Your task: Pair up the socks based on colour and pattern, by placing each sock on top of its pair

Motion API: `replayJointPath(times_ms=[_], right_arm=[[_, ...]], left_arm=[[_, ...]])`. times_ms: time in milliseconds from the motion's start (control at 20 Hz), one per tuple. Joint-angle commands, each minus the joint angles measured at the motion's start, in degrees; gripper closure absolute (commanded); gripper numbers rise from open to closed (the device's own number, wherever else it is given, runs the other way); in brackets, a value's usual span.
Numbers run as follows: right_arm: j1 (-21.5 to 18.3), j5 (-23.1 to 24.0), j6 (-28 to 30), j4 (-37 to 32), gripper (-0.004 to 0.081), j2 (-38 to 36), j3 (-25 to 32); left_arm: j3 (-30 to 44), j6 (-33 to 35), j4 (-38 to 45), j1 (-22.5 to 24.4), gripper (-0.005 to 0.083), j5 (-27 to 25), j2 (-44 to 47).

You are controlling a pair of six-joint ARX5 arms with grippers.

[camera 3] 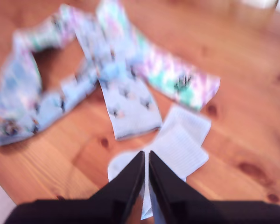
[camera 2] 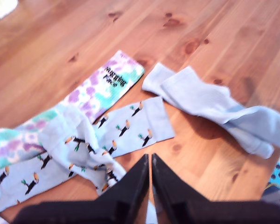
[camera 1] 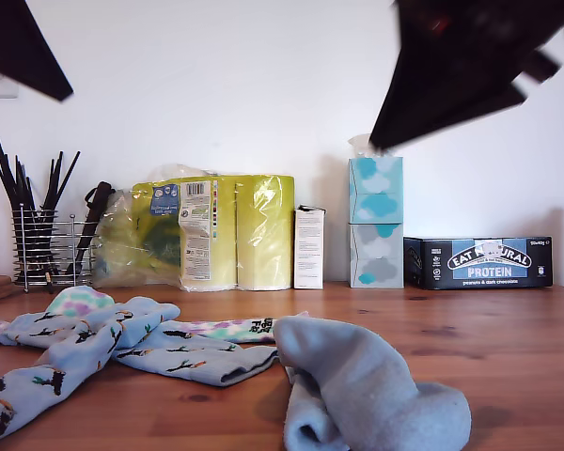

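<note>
First fingers [camera 2: 150,161]: pressed together, empty, above the counter [camera 2: 214,42].
Second fingers [camera 3: 146,158]: also together, empty.
Blue socks [camera 2: 214,107]: loosely crumpled together, clear of the heap.
Print socks [camera 2: 126,128]: just ahead of my first fingers, crossing each other over a tie-dye sock [camera 2: 100,88].

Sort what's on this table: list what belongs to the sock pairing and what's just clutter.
Job: plain light-blue socks, toucan-print socks, tie-dye socks.

Clutter: toilet roll pack, tissue boxes, protein bar box, wire utensil holder, small white carton.

socks [camera 1: 122,343] heaped, bare table [camera 1: 508,348] beside
</note>
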State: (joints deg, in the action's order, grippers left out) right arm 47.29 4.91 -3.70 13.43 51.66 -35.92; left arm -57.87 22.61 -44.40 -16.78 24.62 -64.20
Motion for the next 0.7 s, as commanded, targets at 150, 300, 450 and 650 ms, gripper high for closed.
replayJointPath(times_ms=[150, 300, 450, 650], right_arm=[[-0.1, -0.2, 2.3, 3.9, 0.0782, -11.4, 3.3], [-0.1, 0.2, 2.3, 6.6, 0.0782, -14.4, 3.3], [-0.1, 0.2, 2.3, 7.6, 0.0782, -14.6, 3.3], [-0.2, 0.5, 3.5, 7.9, 0.0782, -14.4, 3.3]], left_arm=[[0.9, 0.3, 5.3, 1.6, 0.0794, 0.1, -12.5], [0.9, 0.3, 10.2, 1.6, 0.0794, -0.3, -21.0], [0.9, -0.1, 14.9, 1.6, 0.0794, -1.0, -29.8], [0.9, -0.1, 11.5, 1.7, 0.0794, -4.5, -37.5]])
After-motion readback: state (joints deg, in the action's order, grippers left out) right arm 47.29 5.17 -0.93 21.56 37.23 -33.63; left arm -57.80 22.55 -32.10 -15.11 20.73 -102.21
